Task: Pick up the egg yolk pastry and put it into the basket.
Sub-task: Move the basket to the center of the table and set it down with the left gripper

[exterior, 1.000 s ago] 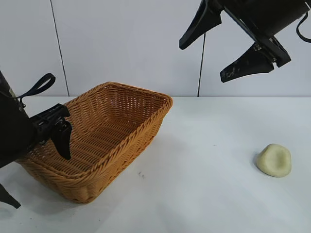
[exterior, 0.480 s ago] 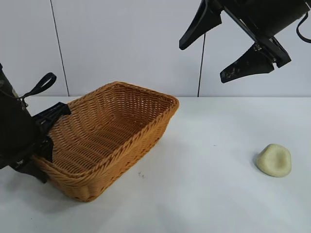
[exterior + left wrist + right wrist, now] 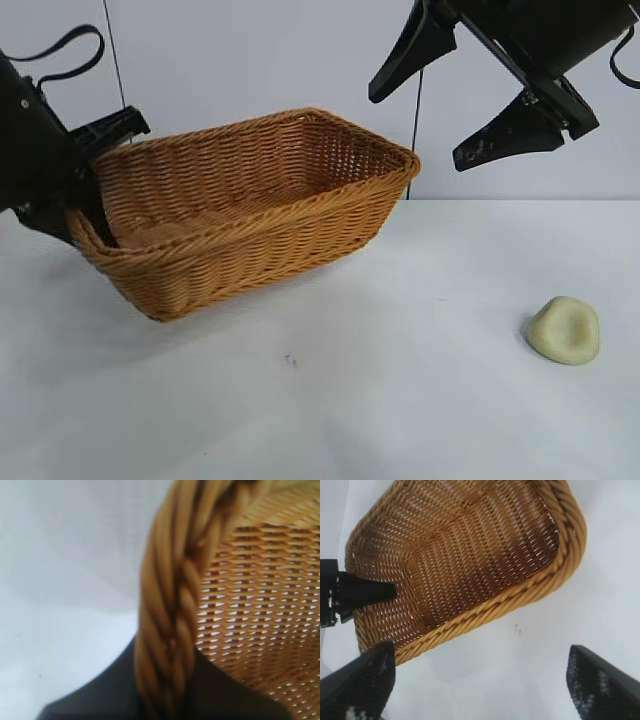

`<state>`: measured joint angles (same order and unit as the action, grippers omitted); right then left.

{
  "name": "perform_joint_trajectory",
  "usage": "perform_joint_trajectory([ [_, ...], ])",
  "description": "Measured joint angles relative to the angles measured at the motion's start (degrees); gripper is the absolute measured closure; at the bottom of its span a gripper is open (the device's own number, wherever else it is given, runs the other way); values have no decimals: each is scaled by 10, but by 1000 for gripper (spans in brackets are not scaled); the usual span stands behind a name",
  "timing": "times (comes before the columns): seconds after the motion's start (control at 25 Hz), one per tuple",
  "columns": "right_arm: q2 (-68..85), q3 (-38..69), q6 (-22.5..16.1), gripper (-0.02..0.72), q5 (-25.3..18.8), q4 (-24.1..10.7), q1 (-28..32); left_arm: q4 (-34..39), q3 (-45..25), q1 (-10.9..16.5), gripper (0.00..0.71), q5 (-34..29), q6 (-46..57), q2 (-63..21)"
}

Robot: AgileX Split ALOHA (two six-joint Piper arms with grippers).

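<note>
- Basket (image 3: pixel 250 215) hung clear of the white table (image 3: pixel 400 400), tilted, with the end near the left arm low and the far corner raised toward the wall.
- The left gripper (image 3: pixel 85 190) stood at the left edge of the exterior view, its fingers closed on the braided rim (image 3: pixel 170 630) of the basket's short end; one finger (image 3: pixel 367 592) reached down inside the wicker wall, as the right wrist view showed.
- In the left wrist view the rim ran up close through the frame, with the dark gripper body on both sides of it and the woven wall beyond.
- The basket held nothing.
- The egg yolk pastry (image 3: pixel 564 330) lay on the table at the right, well apart from the basket, dent upward, touched by neither arm.
- The right gripper (image 3: pixel 450 90) hung high above the table between basket and pastry, its two black fingers (image 3: pixel 600 685) spread wide with nothing between them.
</note>
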<state>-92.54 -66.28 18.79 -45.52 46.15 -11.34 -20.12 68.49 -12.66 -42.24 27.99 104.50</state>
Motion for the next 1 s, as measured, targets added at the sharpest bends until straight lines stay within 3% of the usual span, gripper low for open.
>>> perform_joint_trajectory([
  [0.32, 0, 0, 0, 41, -8, 0, 0, -1, 91, -8, 627, -103, -171, 73],
  [0.68, 0, 0, -1, 41, -8, 0, 0, -1, 93, -15, 627, -89, -203, 81],
  [1.0, 0, 0, -1, 41, -9, 0, 0, -12, 93, -15, 628, -71, -233, 156],
])
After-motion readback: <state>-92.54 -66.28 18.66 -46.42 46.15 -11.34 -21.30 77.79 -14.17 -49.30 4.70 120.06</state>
